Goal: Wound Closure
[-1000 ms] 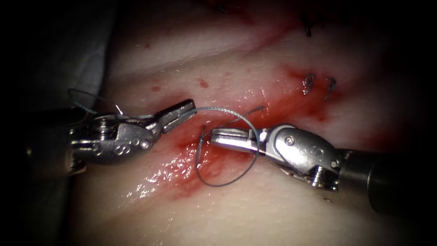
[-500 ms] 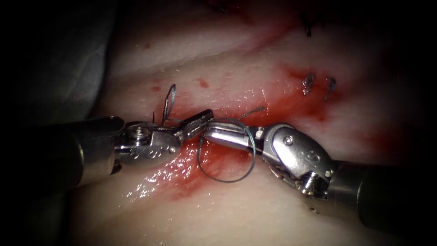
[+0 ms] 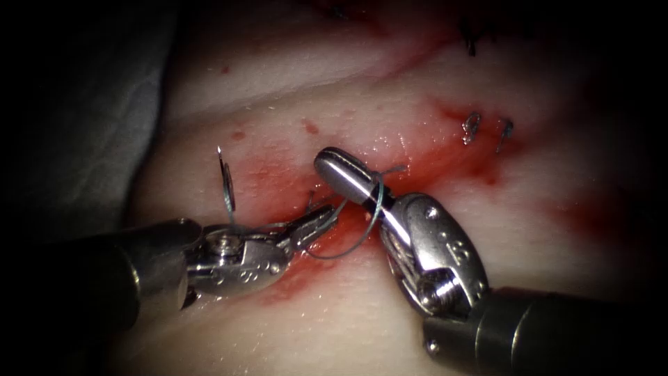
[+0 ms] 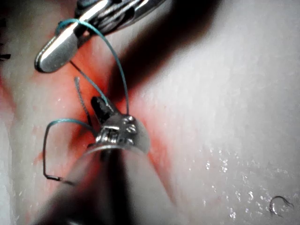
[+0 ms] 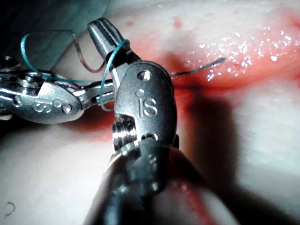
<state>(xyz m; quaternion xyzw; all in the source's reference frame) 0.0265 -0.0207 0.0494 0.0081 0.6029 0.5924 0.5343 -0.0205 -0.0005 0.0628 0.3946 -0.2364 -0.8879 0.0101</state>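
Observation:
My left tool reaches in from the left with its jaws shut on the teal thread at the cut. The right tool points up and left, jaws shut on nothing, and a loop of thread is wound around them. The curved needle stands free of the tissue, left of the cut, above the left tool's wrist; neither tool holds it. A short thread tail lies beside the right jaws. The loop and needle appear in the left wrist view, and the needle also in the right wrist view.
Two finished stitches with cut ends sit further up the cut on the right. Red fluid wets the tissue around the cut. A grey cloth borders the tissue on the left.
The left tool moved right and down, carrying thread and needle toward the cut. The right tool swung its jaws up and left, and the wide loop shrank but is still slack around them.

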